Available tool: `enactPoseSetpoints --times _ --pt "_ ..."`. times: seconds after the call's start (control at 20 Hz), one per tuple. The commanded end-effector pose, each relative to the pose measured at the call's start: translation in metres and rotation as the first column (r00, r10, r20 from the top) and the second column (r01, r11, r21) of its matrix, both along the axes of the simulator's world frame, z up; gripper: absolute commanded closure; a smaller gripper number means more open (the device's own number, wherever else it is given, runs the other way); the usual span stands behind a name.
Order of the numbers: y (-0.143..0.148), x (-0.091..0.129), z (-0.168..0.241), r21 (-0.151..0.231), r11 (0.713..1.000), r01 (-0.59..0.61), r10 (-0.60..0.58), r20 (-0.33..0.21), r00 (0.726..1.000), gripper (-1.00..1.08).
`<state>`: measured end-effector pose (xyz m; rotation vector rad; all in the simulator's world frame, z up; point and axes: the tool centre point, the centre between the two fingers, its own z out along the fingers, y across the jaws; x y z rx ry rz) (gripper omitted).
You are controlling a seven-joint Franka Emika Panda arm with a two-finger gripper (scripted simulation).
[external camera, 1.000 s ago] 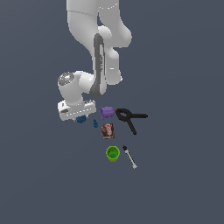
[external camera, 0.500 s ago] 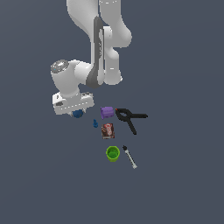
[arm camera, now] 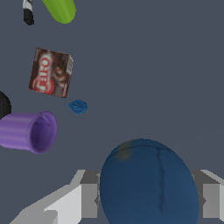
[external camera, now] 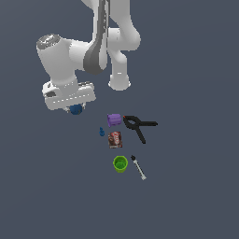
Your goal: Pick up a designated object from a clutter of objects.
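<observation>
Gripper (external camera: 74, 108) risen higher, clamped on dark blue matte ball (arm camera: 148, 183).

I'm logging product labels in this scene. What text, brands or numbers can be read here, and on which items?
Reddish-brown box: large white lettering in a red outline, reading "JELL-O".
Marker-like stick: no legible text.
Blue ball, purple cylinder, green cup: no markings.
</observation>
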<state>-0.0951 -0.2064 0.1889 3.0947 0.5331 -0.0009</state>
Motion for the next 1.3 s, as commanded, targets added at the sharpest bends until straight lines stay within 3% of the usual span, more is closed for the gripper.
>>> enactPoseSetpoints --times 0.0,0.65,1.25 --pt "-0.003 0.000 0.025 -0.001 1.000 0.000 0.000 0.000 1.000 1.08" --pt "-0.015 0.007 0.137 0.000 1.000 -0.002 0.002 0.000 1.000 1.08" --pt "-0.020 0.013 0.176 0.001 1.000 -0.003 0.003 0.000 1.000 1.08"
